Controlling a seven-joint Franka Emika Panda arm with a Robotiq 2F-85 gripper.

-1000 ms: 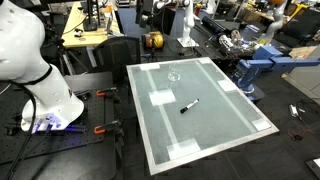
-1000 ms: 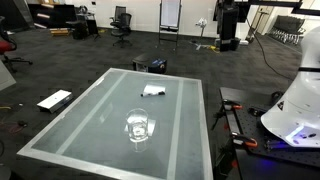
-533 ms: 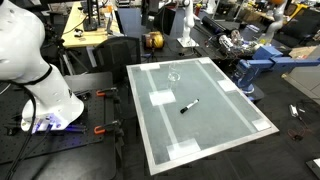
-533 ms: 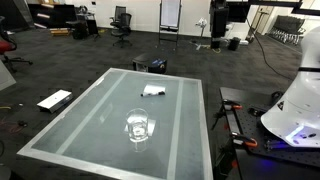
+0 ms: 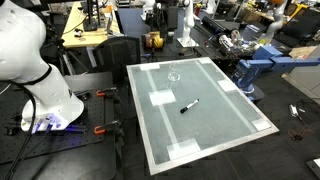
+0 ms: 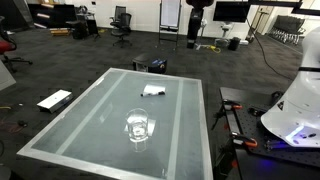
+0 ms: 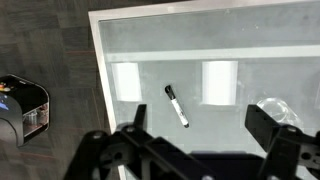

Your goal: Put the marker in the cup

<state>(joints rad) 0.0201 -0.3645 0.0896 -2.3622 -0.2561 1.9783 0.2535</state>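
Over the marker (image 7: 177,106), lying well apart from the cup (image 5: 174,74), the gripper (image 7: 200,130) hangs spread, presumably to straddle it.

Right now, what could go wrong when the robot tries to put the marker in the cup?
The marker is thin and lies flat on the table, so the open tool might pinch badly and let it roll away. The cup is small and clear, so the marker might miss its mouth or tip it over.
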